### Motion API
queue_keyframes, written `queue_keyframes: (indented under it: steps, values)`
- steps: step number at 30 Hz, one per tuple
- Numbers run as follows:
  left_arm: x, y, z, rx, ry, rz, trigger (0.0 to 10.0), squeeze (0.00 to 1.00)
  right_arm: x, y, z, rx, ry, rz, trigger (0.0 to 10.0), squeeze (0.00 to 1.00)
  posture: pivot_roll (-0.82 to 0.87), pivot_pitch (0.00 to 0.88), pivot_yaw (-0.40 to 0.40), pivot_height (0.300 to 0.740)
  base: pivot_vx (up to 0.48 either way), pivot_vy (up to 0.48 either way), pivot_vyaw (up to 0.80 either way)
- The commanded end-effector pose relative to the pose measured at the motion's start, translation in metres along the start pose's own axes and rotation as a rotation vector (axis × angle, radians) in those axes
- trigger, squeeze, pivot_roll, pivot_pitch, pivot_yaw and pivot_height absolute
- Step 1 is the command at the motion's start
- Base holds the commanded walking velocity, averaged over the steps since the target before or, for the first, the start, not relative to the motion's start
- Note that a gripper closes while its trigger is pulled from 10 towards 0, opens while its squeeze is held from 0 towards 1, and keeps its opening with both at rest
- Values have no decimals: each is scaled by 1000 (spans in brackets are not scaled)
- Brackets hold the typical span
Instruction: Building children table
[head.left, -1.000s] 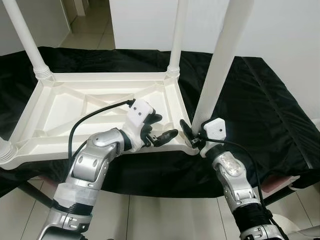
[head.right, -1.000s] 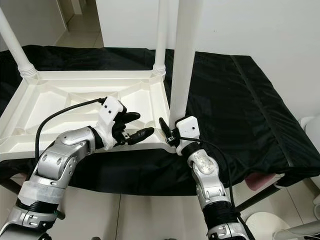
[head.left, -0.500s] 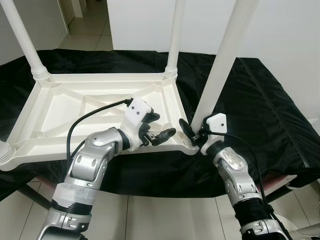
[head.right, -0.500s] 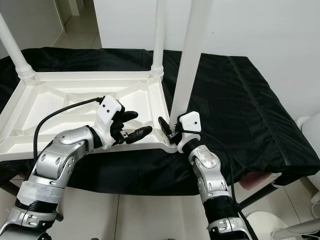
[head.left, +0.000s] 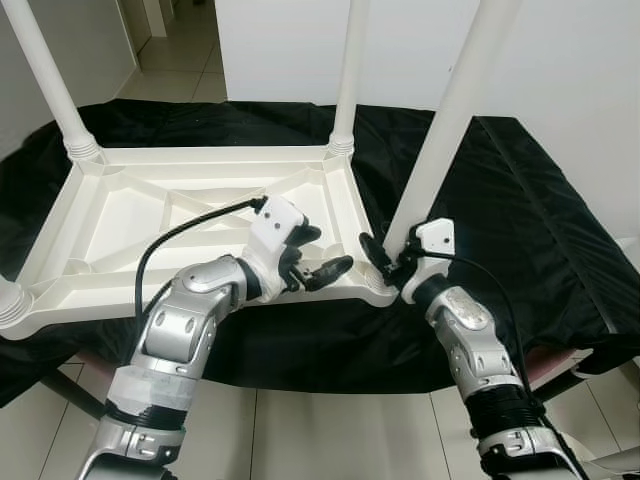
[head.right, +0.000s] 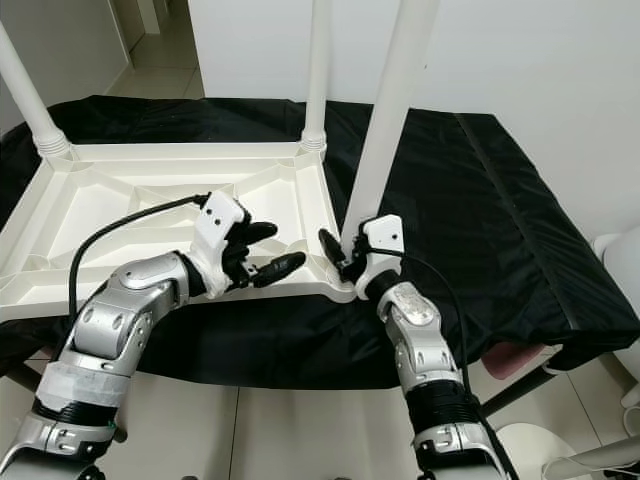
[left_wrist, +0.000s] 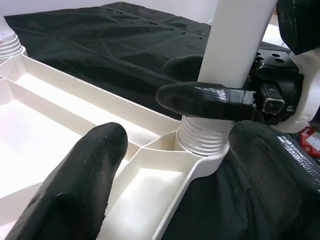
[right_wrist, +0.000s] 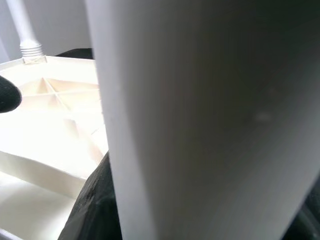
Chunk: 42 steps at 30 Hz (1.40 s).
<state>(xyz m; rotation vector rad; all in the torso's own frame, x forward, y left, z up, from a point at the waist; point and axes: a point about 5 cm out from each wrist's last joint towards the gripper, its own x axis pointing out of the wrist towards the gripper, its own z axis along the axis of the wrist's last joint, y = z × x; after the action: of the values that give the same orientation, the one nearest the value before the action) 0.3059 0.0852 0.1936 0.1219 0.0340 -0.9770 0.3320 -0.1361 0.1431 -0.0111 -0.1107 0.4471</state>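
White plastic children's tabletop (head.left: 190, 215) lies upside down on black cloth-covered table (head.left: 520, 200). Right gripper (head.left: 385, 262) clamps the white plastic table leg (head.left: 440, 130) just above its ribbed base in the tabletop's near right corner socket. Left gripper (head.left: 315, 262) hovers beside that corner, fingers spread, holding nothing.

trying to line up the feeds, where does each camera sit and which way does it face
Left eye view: head camera looking down at the upturned white table top on black cloth; both silver arms show.
Right eye view: its stereo twin, same scene.
Left wrist view: along the open left gripper toward the near-right table leg, held by the right gripper.
Right wrist view: pressed close against that leg.
Shared: all four show that leg.
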Motion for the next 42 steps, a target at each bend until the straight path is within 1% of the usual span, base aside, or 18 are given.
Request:
queue_keyframes:
  steps: [1, 3, 4, 5, 6, 7, 15, 20, 21, 23, 24, 26, 27, 28, 31, 33, 39, 42]
  values:
    - [0, 6, 5, 13, -10, 109, 10000, 0, -10, -3, -32, 46, 168, -58, 10000, 0, 13, 70, -2, 740, 0, 0, 0]
    - [0, 6, 6, 12, -12, 110, 10000, 0, -8, -6, -31, 18, 185, -75, 10000, 0, 12, 71, -2, 740, 0, 0, 0]
    - [0, 6, 6, 14, -12, 109, 10000, 0, -7, -5, -29, -24, 181, -63, 10000, 0, 12, 71, -2, 740, 0, 0, 0]
    - [0, 6, 6, 14, -12, 109, 10000, 0, -7, -5, -29, -24, 181, -63, 10000, 0, 12, 71, -2, 740, 0, 0, 0]
    - [0, 6, 6, 14, -13, 109, 10000, 0, -5, -4, -25, -80, 167, -43, 10000, 0, 12, 71, -2, 740, 0, 0, 0]
    - [0, 6, 6, 14, -13, 109, 10000, 0, -4, -3, -23, -100, 161, -38, 10000, 0, 12, 71, -2, 740, 0, 0, 0]
    - [1, 5, 5, 15, -13, 110, 10000, 0, -4, -1, -23, -140, 158, -37, 10000, 0, 12, 78, -4, 740, 0, 0, 0]
    - [0, 6, 5, 14, -12, 114, 10000, 0, -6, 0, -27, -106, 166, -51, 10000, 0, 12, 81, -5, 740, 0, 0, 0]
    - [-1, 6, 5, 13, -12, 116, 10000, 0, -7, 1, -29, -74, 172, -64, 10000, 0, 10, 84, -4, 740, 0, 0, 0]
    - [-1, 6, 5, 13, -12, 116, 10000, 0, -7, 1, -29, -74, 172, -64, 10000, 0, 10, 84, -4, 740, 0, 0, 0]
    - [-1, 6, 5, 16, -10, 118, 10000, 0, -8, 1, -30, -31, 173, -102, 10000, 0, 8, 85, -4, 740, 0, 0, 0]
    - [1, 6, 5, 18, -12, 118, 10000, 0, -3, 2, -29, 62, 149, -255, 10000, 0, 3, 87, -2, 740, 0, 0, 0]
    - [2, 6, 5, 19, -13, 119, 10000, 0, -2, 2, -28, 86, 141, -312, 10000, 0, -1, 86, -3, 740, 0, 0, 0]
    - [2, 6, 5, 19, -13, 119, 10000, 0, -2, 2, -28, 86, 141, -312, 10000, 0, -1, 86, -3, 740, 0, 0, 0]
    - [2, 5, 6, 18, -17, 119, 10000, 0, -1, 6, -26, 120, 115, -467, 10000, 0, -2, 85, -5, 740, 0, 0, 0]
    - [3, 5, 6, 16, -20, 121, 10000, 0, -1, 12, -28, 153, 115, -514, 10000, 0, -1, 85, -7, 740, 0, 0, 0]
    - [2, 5, 6, 14, -21, 126, 10000, 0, 3, 26, -25, 156, 88, -543, 10000, 0, -1, 87, -12, 740, 0, 0, 0]
    - [2, 6, 6, 13, -21, 130, 10000, 0, 4, 28, -22, 120, 81, -538, 10000, 0, -1, 86, -12, 740, 0, 0, 0]
